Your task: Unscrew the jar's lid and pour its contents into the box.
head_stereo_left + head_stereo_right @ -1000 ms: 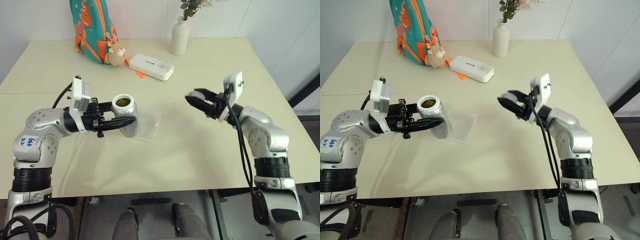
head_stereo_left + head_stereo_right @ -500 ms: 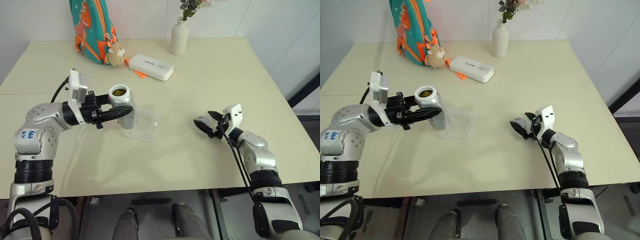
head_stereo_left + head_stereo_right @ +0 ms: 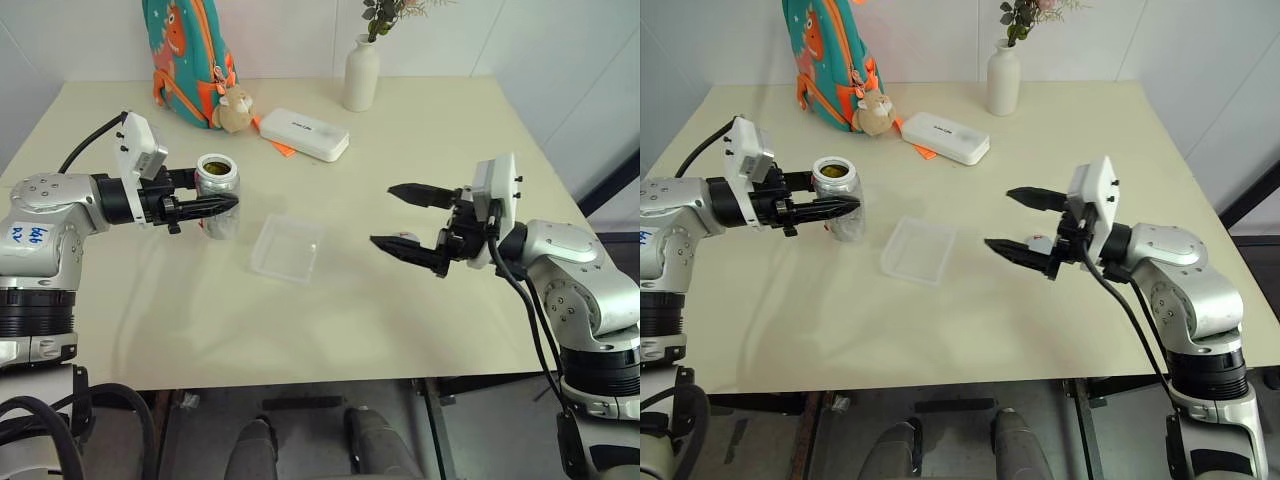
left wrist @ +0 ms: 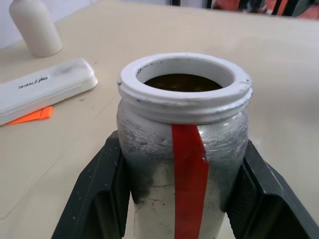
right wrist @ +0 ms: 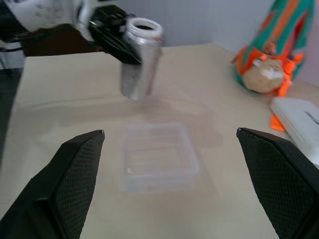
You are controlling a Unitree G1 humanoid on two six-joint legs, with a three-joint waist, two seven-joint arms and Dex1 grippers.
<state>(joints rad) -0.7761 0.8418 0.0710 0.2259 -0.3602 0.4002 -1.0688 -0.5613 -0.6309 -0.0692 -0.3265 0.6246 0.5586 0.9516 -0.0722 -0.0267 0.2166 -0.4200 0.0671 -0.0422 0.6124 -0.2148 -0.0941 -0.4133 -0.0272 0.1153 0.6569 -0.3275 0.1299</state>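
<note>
My left gripper (image 3: 226, 197) is shut on the jar (image 3: 216, 186), a silvery cylinder with a red stripe, and holds it nearly upright above the table to the left of the box. Its white mouth is uncapped, and the dark olive contents (image 4: 182, 82) show inside. In the left wrist view the black fingers (image 4: 99, 194) clamp the jar's sides. The box (image 3: 287, 248), a clear shallow tray, lies at the table's middle. To its right my right gripper (image 3: 381, 214) hovers wide open with nothing in it. The small lid (image 3: 1041, 241) lies on the table just beneath it.
At the back of the table stand a teal and orange backpack (image 3: 185, 55) with a plush toy (image 3: 233, 110), a white oblong case (image 3: 303, 133) and a white vase (image 3: 360, 72). The table's front edge runs below both arms.
The right gripper has opened, left the lid on the table and risen from it. The left gripper has carried the jar leftward, off the box, and set it more upright.
</note>
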